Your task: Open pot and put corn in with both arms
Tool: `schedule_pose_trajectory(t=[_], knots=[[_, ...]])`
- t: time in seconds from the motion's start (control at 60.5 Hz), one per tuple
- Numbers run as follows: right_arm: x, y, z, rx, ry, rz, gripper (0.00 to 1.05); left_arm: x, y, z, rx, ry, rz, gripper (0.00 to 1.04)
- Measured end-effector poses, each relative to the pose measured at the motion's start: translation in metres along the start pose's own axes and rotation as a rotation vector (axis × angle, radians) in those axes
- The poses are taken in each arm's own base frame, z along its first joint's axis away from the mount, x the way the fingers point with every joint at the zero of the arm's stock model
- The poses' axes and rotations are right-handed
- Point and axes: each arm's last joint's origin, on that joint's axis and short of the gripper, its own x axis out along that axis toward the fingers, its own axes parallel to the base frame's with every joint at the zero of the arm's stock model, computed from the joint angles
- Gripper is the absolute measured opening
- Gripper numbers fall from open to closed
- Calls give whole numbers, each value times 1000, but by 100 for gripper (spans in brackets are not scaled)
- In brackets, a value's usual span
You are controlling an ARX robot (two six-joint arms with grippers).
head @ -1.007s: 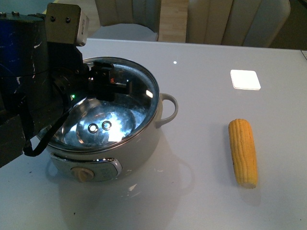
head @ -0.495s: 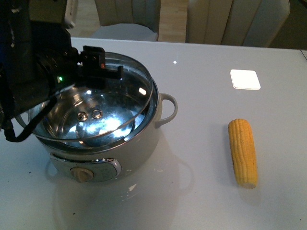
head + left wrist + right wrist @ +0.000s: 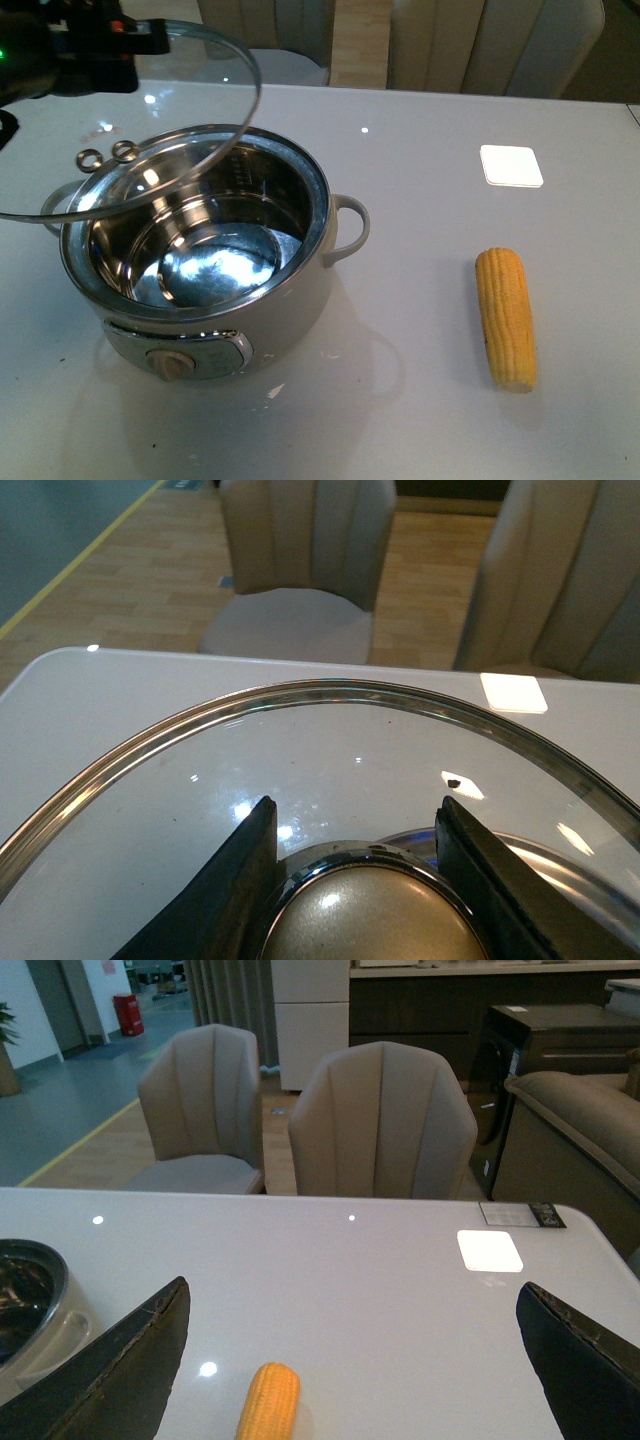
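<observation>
- The left gripper (image 3: pixel 362 885) has its black jaws closed tight on the shiny chrome knob (image 3: pixel 375 925) of the round glass lid (image 3: pixel 195 115), one jaw on each side.
- The lid is off the pot. It hangs tilted in the air over the back left part of the round cream-white electric pot (image 3: pixel 290 300). From the front, its low edge reaches out past the pot's left rim.
- The front and right part of the pot's mouth is uncovered, and the shiny steel inside shows.
- The pot stands on the left part of the pale grey tabletop (image 3: pixel 400 420). Its beige dial (image 3: pixel 172 365) faces front and a loop handle (image 3: pixel 350 225) sticks out to the right.
- The yellow corn cob (image 3: pixel 506 318) lies flat on the right part of the tabletop, well apart from the pot, pointing front to back.
- Bare tabletop lies between the handle and the corn.
- The right gripper (image 3: pixel 345 1360) has its jaws spread wide and holds nothing. The corn shows between the two jaw tips, touching neither.
- A white square patch (image 3: pixel 511 166) sits on the tabletop behind the corn.
- Beige padded chairs (image 3: pixel 385 1120) stand just past the far edge.
</observation>
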Motion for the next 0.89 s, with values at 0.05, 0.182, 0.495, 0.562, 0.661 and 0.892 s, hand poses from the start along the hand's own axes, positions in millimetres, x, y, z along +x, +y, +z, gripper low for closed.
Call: schedule_pose_trajectory(t=[0.05, 0.182, 0.495, 0.562, 0.661, 0.892], knots=[[0, 0, 0, 0, 0, 0, 96, -2, 17, -4, -8, -1, 41, 41], [0, 0, 0, 0, 0, 0, 96, -7, 62, -16, -6, -17, 138, 41], [0, 0, 0, 0, 0, 0, 96, -13, 130, -68, 5, 8, 275, 41], [0, 0, 0, 0, 0, 0, 96, -12, 138, -81, -4, 25, 295, 41], [0, 0, 0, 0, 0, 0, 96, -8, 150, -103, -22, 57, 322, 41], [0, 0, 0, 0, 0, 0, 96, 6, 168, -131, -38, 66, 339, 41]])
